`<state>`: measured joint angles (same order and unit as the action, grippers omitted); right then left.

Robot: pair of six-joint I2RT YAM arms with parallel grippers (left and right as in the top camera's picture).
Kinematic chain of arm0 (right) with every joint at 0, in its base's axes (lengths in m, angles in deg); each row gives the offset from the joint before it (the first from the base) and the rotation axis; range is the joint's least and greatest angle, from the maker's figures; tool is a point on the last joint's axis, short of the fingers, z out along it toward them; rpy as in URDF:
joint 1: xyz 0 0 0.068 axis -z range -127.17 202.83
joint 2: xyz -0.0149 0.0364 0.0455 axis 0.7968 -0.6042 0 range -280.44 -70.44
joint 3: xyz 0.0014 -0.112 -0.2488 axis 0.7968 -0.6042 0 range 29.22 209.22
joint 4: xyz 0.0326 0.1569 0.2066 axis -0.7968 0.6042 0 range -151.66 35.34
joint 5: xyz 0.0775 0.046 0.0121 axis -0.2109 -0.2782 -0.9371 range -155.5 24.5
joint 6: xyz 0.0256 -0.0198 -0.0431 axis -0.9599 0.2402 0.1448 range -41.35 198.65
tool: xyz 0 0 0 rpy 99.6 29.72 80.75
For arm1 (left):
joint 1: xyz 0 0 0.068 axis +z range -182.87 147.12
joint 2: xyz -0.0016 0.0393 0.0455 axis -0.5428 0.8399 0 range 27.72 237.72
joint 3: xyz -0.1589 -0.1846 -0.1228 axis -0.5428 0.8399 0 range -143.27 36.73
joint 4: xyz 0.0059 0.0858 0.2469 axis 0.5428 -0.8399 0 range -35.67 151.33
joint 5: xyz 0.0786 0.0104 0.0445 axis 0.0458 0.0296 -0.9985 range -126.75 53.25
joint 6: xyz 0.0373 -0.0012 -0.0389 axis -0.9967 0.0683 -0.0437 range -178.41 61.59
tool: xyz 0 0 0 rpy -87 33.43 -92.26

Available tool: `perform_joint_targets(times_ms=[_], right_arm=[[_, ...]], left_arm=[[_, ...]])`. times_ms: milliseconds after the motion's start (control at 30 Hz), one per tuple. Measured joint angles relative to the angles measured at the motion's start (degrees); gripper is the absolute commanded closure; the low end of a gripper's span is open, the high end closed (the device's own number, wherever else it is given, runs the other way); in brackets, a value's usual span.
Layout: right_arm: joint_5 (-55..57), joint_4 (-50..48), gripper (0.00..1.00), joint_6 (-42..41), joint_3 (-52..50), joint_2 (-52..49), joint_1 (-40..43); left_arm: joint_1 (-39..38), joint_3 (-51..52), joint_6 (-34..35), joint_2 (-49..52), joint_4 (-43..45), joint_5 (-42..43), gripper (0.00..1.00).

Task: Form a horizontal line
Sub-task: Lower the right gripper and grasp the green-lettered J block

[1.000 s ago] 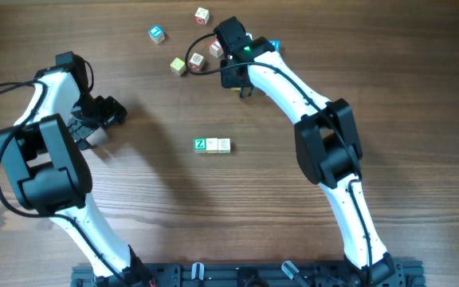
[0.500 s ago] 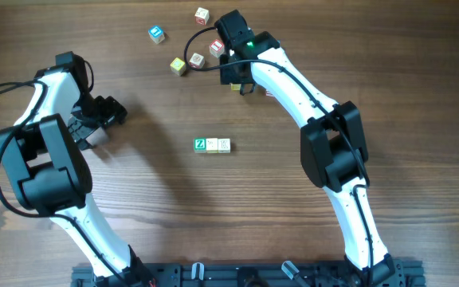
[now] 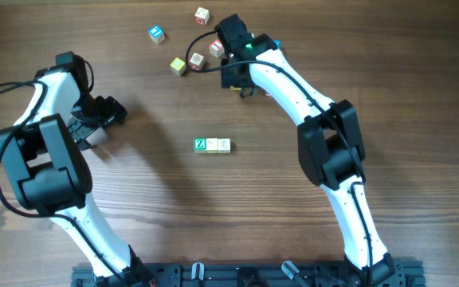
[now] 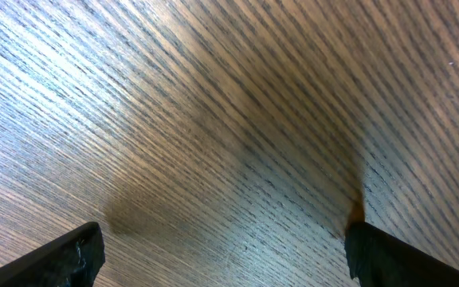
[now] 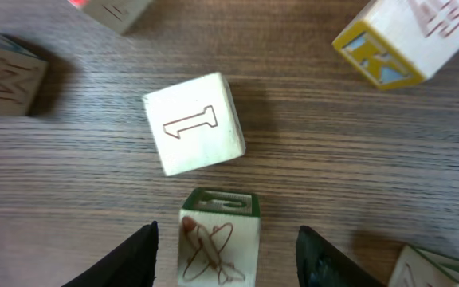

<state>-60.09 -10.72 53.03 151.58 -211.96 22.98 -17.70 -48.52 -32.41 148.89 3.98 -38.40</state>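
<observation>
The right claw [image 5: 227, 241] stands half open astride a plane-marked cube [image 5: 217, 239], with gaps showing on both sides, so it grips nothing. The left claw [image 4: 225, 239] gapes wide over bare counter [image 4: 229, 96]. The horizontal line [image 3: 212, 144] lies mid-counter, well apart from this cluster. The cube sits nearer one finger, so closing may twist or flick it. The "1" cube [image 5: 195, 123] is just beside it, possibly touching, and could get shoved along.
</observation>
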Motion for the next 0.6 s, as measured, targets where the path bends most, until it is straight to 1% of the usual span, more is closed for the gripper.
perform_joint_targets(times_ms=[133, 167, 200, 267, 500, 600], right_arm=[[0.0, 0.0, 0.54, 0.0, 0.0, -1.5, 0.0], [0.0, 0.0, 0.53, 0.0, 0.0, -1.6, 0.0], [0.0, 0.0, 0.46, 0.0, 0.0, -1.6, 0.0], [0.0, -0.4, 0.44, 0.1, 0.0, -1.6, 0.0], [0.0, -1.0, 0.46, 0.0, 0.0, -1.6, 0.0], [0.0, -1.1, 0.49, 0.0, 0.0, -1.6, 0.0]], left_arm=[[0.0, 0.0, 0.0, 0.0, 0.0, 0.0, 0.00], [0.0, 0.0, 0.0, 0.0, 0.0, 0.0, 0.00], [0.0, 0.0, 0.0, 0.0, 0.0, 0.0, 0.00], [0.0, 0.0, 0.0, 0.0, 0.0, 0.0, 0.00], [0.0, 0.0, 0.0, 0.0, 0.0, 0.0, 0.00], [0.0, 0.0, 0.0, 0.0, 0.0, 0.0, 0.00]])
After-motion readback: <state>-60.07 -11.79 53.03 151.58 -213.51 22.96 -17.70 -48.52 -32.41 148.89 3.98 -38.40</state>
